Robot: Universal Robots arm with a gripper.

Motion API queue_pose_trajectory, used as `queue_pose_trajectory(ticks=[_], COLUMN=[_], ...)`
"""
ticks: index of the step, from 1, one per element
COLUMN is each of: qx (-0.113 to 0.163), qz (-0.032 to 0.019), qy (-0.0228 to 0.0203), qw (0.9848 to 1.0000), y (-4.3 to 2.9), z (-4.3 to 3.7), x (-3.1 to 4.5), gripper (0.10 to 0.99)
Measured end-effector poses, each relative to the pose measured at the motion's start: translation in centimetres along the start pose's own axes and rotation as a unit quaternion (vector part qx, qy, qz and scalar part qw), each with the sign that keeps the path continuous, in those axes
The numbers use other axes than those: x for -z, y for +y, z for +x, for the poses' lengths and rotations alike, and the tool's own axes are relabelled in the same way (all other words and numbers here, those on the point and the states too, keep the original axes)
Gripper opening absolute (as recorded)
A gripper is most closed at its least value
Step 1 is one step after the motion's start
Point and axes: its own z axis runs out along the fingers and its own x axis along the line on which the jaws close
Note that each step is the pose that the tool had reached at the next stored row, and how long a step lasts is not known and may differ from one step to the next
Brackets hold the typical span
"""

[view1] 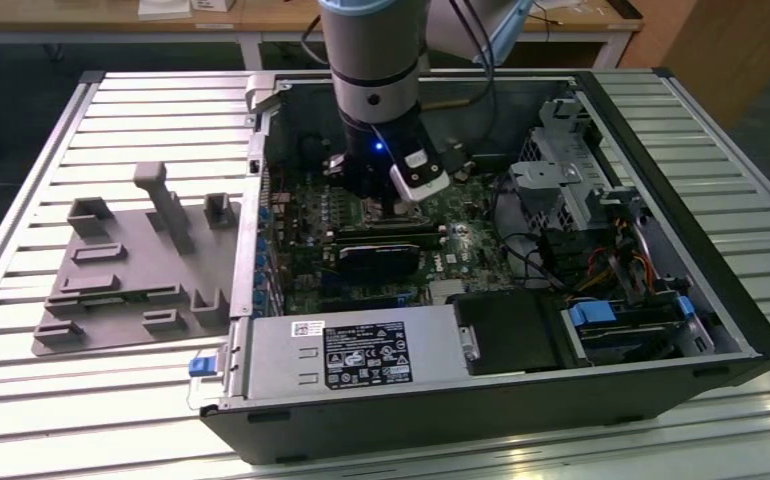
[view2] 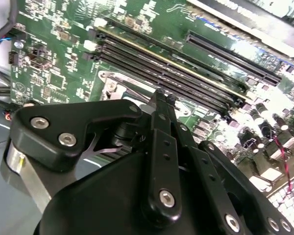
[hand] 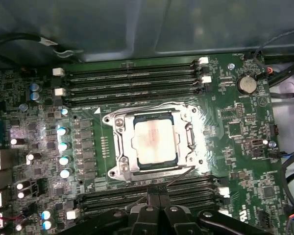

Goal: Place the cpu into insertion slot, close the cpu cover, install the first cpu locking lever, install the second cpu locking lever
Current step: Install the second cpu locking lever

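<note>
Closest to the wrist, the gripper (hand: 159, 196) hangs low over the board (hand: 235, 122). Its two black fingers are pressed together with nothing that I can make out between them. In the second wrist view the joined tip (view2: 159, 98) points down at the edge of the socket, over the nearer memory slots (hand: 137, 200).

Just past the tip a thin wire, which I take for a lever (hand: 181, 176), runs slantwise from the socket's corner towards the fingers. I cannot tell whether it is touched or hooked.

Next comes the slot (hand: 112, 171) itself. The cpu (hand: 154, 142) lies flat in it, and its dull top shows through the window of the cover (hand: 123, 142), which lies down around it. So placing and closing look done, and I judge the work in hand to be the levers.

To do that well, I'd say the closed tip should bear only on the wire's free end. It should push down and then sideways so the wire goes under its catch, with nothing resting on the cover or chip. A slow push seems wise: the wire is springy and could slip off a narrow tip. The slot latches and small capacitors (hand: 64, 147) stand close by.

Beyond the socket lie more memory slots (hand: 132, 81), then the case wall (hand: 137, 29).
</note>
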Motion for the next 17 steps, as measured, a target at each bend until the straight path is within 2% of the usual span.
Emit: queue_pose_trajectory(ticks=[7, 13, 17], qx=[-0.002, -0.003, -0.002], qz=[-0.0122, -0.0213, -0.0387], qy=[0.0015, 0.0028, 0.0053], qw=[0.9999, 0.9998, 0.9992], y=[-1.05, -1.43, -1.48], z=[1.07, 1.35, 1.44], x=[-0.31, -0.99, -1.29], gripper=[0.102, 0.102, 0.102])
